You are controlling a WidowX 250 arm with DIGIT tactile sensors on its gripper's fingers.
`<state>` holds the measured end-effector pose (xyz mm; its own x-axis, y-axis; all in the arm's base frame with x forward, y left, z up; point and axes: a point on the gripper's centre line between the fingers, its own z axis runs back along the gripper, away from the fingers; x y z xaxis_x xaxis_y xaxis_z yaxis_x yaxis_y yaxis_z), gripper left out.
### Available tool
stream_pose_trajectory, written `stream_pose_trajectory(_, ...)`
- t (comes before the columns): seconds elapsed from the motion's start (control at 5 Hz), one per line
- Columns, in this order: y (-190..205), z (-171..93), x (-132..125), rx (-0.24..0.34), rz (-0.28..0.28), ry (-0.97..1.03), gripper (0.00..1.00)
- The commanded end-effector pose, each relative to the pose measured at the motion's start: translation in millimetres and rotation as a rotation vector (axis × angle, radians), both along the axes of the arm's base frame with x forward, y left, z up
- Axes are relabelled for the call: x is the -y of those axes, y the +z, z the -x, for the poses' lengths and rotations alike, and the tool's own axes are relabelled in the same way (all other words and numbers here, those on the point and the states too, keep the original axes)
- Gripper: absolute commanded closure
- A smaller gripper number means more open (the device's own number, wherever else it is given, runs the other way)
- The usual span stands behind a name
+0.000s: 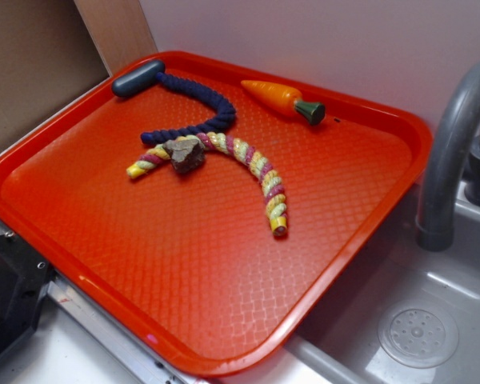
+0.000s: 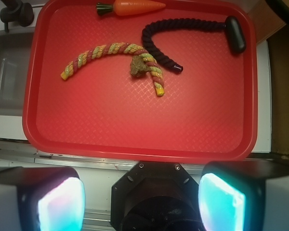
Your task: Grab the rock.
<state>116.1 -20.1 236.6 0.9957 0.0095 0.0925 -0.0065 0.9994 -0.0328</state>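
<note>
A red tray [image 1: 360, 240] is seen, embossed with a fine diamond pattern. The rock [image 1: 186, 154] is coloured grey-brown. One rope [image 1: 256, 166] is twisted in yellow, pink and green; the other rope [image 1: 200, 104] is dark navy (almost black in the wrist view) with a grey-blue handle [image 1: 138, 79]. The carrot [image 1: 276, 98] is orange, topped in dark green. The faucet [image 1: 452, 152] is grey.

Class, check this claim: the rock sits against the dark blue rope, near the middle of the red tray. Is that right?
Not quite. The rock sits against the yellow-pink-green rope, not the dark blue rope. The exterior view shows it. It is near the middle of the red tray.
</note>
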Motion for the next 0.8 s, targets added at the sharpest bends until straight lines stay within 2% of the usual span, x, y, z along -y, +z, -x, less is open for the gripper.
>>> stream_pose_trajectory(0.0, 0, 0, 0, 0.0, 0.0, 0.0, 0.0)
stream_pose_trajectory(0.2, -23, -19, -3, 0.051, 0.027, 0.249, 0.0)
stream_pose_trajectory(0.4, -49, -48, -7, 0.102, 0.001, 0.479, 0.0)
stream_pose_trajectory(0.6, -73, -70, -7, 0.14, -0.002, 0.572, 0.0)
